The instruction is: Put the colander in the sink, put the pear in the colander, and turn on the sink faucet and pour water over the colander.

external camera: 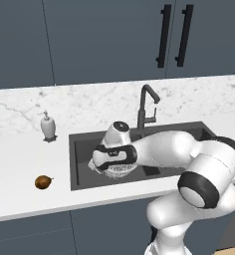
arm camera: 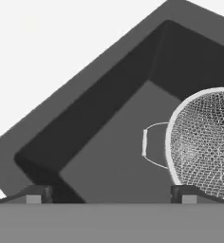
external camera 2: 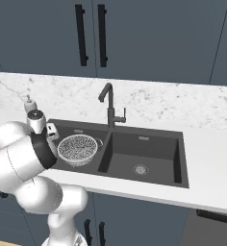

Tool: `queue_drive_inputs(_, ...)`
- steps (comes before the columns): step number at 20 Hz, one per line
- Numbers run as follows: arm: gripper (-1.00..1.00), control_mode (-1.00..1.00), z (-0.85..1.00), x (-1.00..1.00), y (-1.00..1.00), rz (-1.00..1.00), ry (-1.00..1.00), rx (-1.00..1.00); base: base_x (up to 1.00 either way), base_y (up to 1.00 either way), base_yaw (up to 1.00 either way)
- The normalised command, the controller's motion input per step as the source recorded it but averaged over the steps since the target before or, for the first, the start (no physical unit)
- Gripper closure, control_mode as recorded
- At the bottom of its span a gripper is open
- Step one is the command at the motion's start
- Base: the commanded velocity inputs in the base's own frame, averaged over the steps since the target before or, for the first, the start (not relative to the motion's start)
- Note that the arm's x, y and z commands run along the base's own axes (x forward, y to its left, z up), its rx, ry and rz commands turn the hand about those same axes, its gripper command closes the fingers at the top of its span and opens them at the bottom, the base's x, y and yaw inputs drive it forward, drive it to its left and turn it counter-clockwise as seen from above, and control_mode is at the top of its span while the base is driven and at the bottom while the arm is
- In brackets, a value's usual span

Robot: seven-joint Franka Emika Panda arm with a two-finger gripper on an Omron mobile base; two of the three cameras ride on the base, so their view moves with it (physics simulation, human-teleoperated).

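Observation:
The colander (external camera 2: 77, 149), a round silvery mesh bowl with a thin side handle, sits upright in the left basin of the dark grey sink (external camera 2: 182, 158). In the hand view the colander (arm camera: 204, 142) lies at the right, with one fingertip over its rim. My gripper (arm camera: 111, 197) hangs low over that basin, open, with nothing between its fingers. From the left base view the hand covers most of the colander (external camera: 120, 172). The pear (external camera: 44, 182) lies on the white counter left of the sink (external camera: 79, 149). The sink faucet (external camera: 147, 107) stands behind the divider, and no water is running.
A white soap dispenser (external camera: 48, 125) stands on the counter at the sink's back left corner. The right basin (external camera 2: 142, 168) holds only its drain. Dark cabinet doors with black handles (external camera 2: 91, 36) hang above the marble backsplash.

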Motion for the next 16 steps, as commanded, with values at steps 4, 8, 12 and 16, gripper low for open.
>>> queue_drive_inputs(4, -1.0, -1.0, 0.86, -0.32, 0.82, -0.23, 0.0, 0.15, 0.0, 0.0, 0.0)
queue_drive_inputs(8, -1.0, -1.0, 0.4, -0.49, 0.77, -0.35, 0.01, 0.07, 0.0, 0.0, 0.0)
queue_drive_inputs(12, -1.0, -1.0, 0.04, -0.44, 0.72, -0.41, 0.07, 0.01, 0.0, 0.0, 0.0)
queue_drive_inputs(16, -1.0, -1.0, 0.01, -0.12, 0.57, -0.39, 0.14, 0.05, 0.0, 0.0, 0.0)
